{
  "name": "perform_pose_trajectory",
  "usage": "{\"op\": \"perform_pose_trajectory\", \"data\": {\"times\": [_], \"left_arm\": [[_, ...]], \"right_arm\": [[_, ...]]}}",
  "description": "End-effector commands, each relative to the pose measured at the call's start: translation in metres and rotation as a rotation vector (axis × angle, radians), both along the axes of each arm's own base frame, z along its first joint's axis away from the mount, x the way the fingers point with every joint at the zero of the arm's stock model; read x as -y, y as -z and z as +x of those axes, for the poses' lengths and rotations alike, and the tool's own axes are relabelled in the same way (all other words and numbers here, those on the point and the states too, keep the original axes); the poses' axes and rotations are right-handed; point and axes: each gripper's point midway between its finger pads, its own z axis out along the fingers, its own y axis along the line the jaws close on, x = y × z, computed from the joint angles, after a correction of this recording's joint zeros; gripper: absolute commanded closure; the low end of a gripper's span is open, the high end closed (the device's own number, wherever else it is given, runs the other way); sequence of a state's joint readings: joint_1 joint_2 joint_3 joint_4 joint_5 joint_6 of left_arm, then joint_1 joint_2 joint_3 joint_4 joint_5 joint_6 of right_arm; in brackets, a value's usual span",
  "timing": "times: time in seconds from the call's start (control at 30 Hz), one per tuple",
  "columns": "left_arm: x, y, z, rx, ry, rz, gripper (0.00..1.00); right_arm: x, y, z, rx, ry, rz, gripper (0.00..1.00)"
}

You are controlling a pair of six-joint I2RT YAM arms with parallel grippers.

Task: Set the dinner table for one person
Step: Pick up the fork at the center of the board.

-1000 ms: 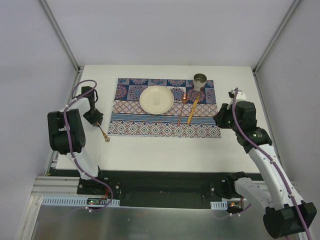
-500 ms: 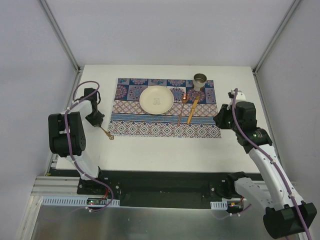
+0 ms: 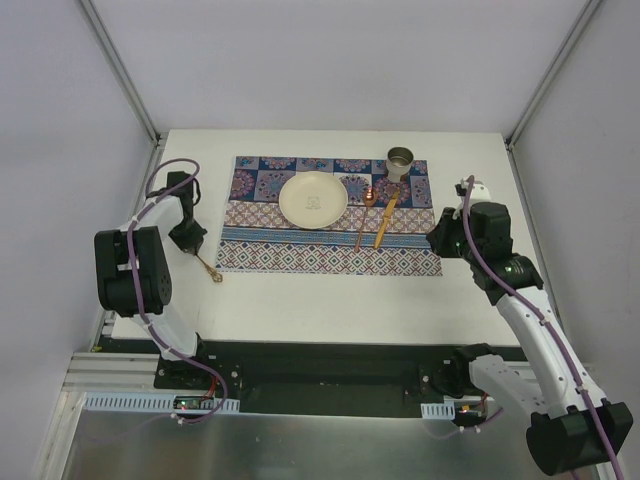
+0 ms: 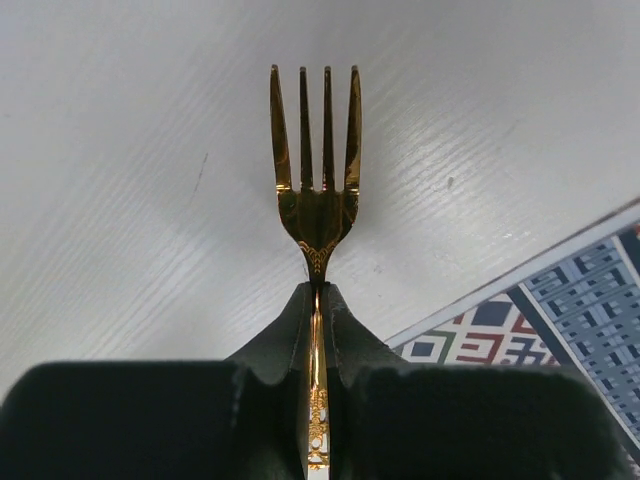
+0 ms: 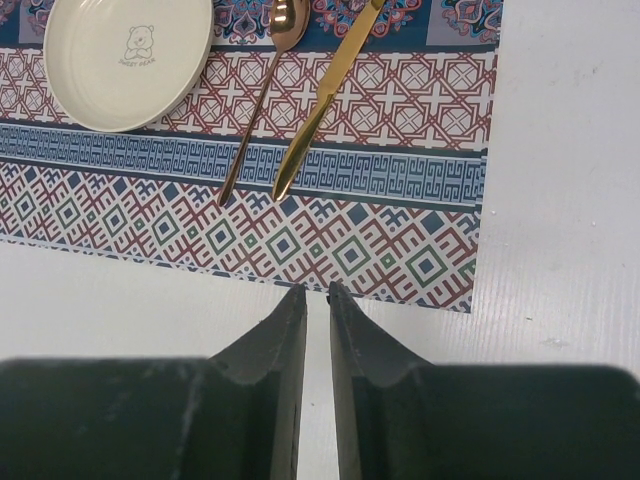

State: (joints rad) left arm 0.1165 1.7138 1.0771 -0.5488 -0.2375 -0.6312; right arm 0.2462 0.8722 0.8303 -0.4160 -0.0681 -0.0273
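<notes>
White dinner table (image 3: 330,300) carries a patterned placemat (image 3: 300,255).

placemat (image 3: 300,255) on dinner table (image 3: 330,300) | fork (image 3: 208,267) left of placemat | plate (image 3: 313,198) on placemat | spoon (image 3: 362,225), knife (image 3: 383,222) right of plate

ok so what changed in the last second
The left claw closed on the handle of the gold fork, over the dinner table just left of the placemat; the fork's tip shifted slightly. The right claw, empty with its jaws slightly apart, kept its place. The plate, spoon, knife and cup stayed on the placemat.
</notes>
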Motion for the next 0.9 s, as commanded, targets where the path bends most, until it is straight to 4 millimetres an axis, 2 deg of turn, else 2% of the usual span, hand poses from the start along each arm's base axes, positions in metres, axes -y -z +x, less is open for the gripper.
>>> {"op": "perform_pose_trajectory", "data": {"times": [0.0, 0.17, 0.3, 0.4, 0.53, 0.57, 0.63, 0.67, 0.87], "left_arm": [[-0.016, -0.066, 0.008, 0.075, 0.064, 0.116, 1.00], [-0.018, -0.105, 0.016, 0.125, 0.118, 0.164, 1.00], [-0.010, -0.114, 0.023, 0.125, 0.170, 0.186, 1.00], [0.004, -0.115, 0.036, 0.125, 0.233, 0.203, 1.00], [0.036, -0.113, 0.066, 0.098, 0.413, 0.250, 1.00], [0.054, -0.110, 0.079, 0.099, 0.468, 0.245, 1.00], [0.071, -0.106, 0.091, 0.099, 0.540, 0.234, 1.00], [0.087, -0.103, 0.101, 0.101, 0.585, 0.222, 1.00], [0.128, -0.086, 0.137, 0.095, 0.722, 0.213, 1.00]], "right_arm": [[-0.002, -0.016, 0.009, 0.056, 0.001, 0.021, 0.83], [-0.005, -0.016, 0.010, 0.058, -0.006, 0.033, 0.83], [-0.005, -0.016, 0.009, 0.058, -0.007, 0.035, 0.83], [-0.004, -0.018, 0.009, 0.062, 0.000, 0.035, 0.83], [-0.005, -0.020, 0.010, 0.061, 0.002, 0.045, 0.83], [-0.005, -0.021, 0.011, 0.063, 0.003, 0.047, 0.83], [-0.005, -0.021, 0.011, 0.060, 0.001, 0.047, 0.83], [-0.005, -0.020, 0.011, 0.057, 0.001, 0.045, 0.83], [-0.005, -0.021, 0.011, 0.058, 0.005, 0.043, 0.83]]}}
